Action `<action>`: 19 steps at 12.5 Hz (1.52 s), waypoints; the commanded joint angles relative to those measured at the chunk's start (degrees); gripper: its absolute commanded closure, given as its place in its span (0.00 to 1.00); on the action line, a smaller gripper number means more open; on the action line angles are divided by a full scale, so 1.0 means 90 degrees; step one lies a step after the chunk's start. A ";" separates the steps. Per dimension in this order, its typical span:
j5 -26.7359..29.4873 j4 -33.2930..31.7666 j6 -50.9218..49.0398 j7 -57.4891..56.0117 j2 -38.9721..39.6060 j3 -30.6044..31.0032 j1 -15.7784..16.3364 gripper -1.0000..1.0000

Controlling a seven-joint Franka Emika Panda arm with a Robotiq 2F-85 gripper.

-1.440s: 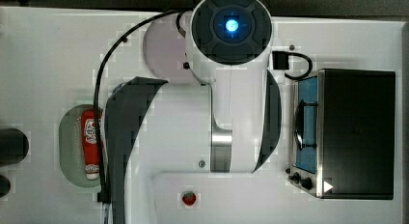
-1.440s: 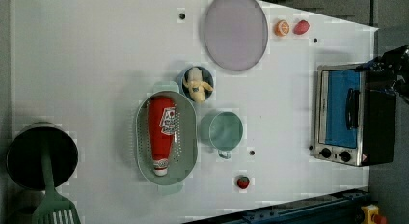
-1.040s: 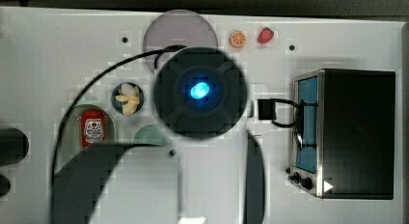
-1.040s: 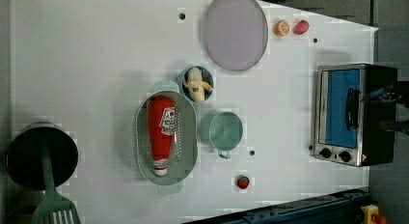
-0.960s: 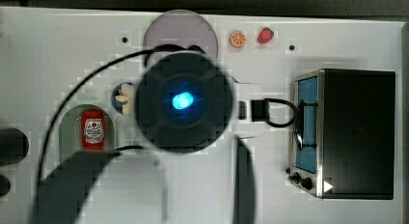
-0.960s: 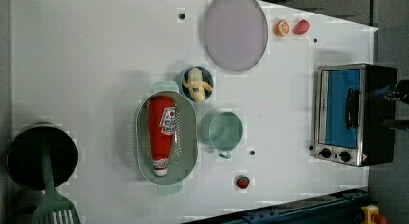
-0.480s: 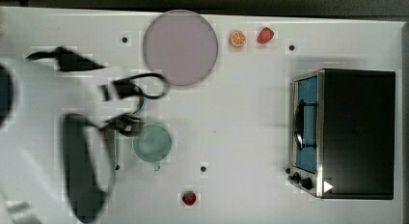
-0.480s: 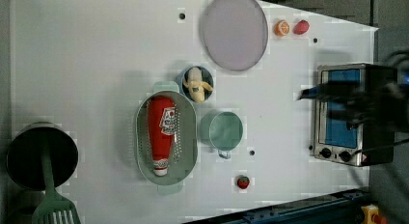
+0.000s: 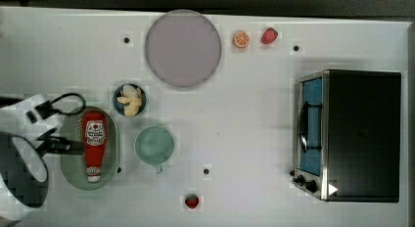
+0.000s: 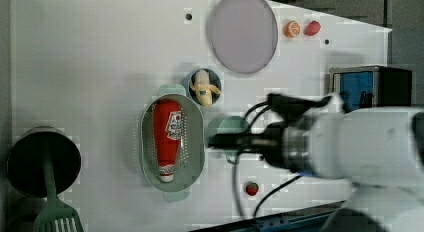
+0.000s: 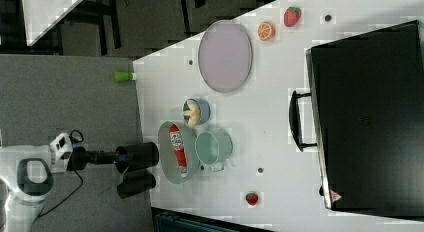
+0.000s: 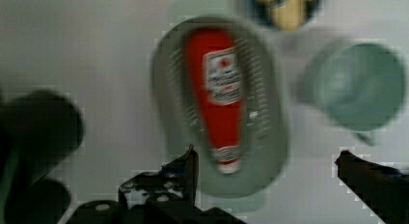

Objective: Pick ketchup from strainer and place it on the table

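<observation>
The ketchup (image 9: 94, 140) is a red bottle with a white cap, lying lengthwise in the pale green strainer (image 9: 73, 175) on the white table (image 9: 244, 114). In the wrist view the ketchup (image 12: 219, 96) lies below my gripper (image 12: 265, 156). The gripper is open, with one finger (image 12: 189, 167) beside the strainer (image 12: 272, 151) near the cap end and the other finger (image 12: 369, 178) far off past it. In the top view my gripper (image 9: 73, 147) reaches in from the top view's left, over the strainer's edge. Nothing is held.
A pale green cup (image 9: 154, 145) stands right beside the strainer, with a small bowl of banana (image 9: 129, 100) behind it. A grey plate (image 9: 182, 47), an orange slice (image 9: 241, 39), two strawberries (image 9: 268, 35) (image 9: 192, 201), a toaster oven (image 9: 352, 134) and a black pot (image 10: 42, 159) with a spatula are also on the table.
My arm has swung from the middle of the top view to its left edge, uncovering the strainer and cup. In the left view it has come in from the right. The gripper stays open.
</observation>
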 commanded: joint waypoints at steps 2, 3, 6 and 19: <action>-0.0153 -0.0728 0.1543 0.0341 0.0405 0.0126 0.0244 0.00; -0.0340 -0.0980 0.2021 0.0387 0.0550 0.0122 0.0283 0.00; -0.1185 -0.1560 0.3304 0.1048 0.1079 0.0071 0.0315 0.00; -0.3395 -0.1061 0.4224 0.2202 0.3438 -0.0631 0.0652 0.16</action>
